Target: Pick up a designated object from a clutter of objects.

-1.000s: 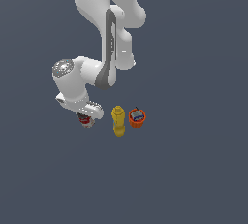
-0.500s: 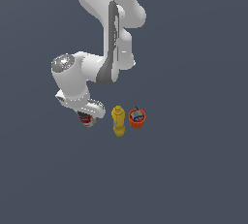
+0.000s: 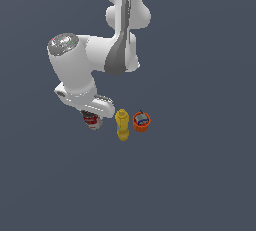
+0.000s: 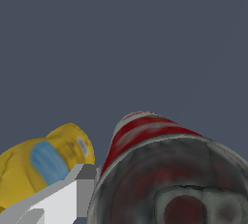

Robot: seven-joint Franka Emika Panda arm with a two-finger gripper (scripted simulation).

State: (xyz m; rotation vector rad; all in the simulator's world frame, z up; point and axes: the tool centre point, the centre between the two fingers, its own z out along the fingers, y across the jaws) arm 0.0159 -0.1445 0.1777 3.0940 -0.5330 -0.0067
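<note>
With the claw [image 3: 94,119] gripping and lifting the red-and-white can [image 3: 92,120] at the exterior view's left of the yellow bottle [image 3: 122,124], a sideways swing could knock it into that bottle on the desk [image 3: 200,175].

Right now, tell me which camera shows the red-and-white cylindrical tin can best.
The wrist view: the red-and-white cylindrical tin can is close up in the lower right of the frame, grey metal top and striped label both clear. In the exterior view the can is tiny and half hidden under the gripper.
</note>
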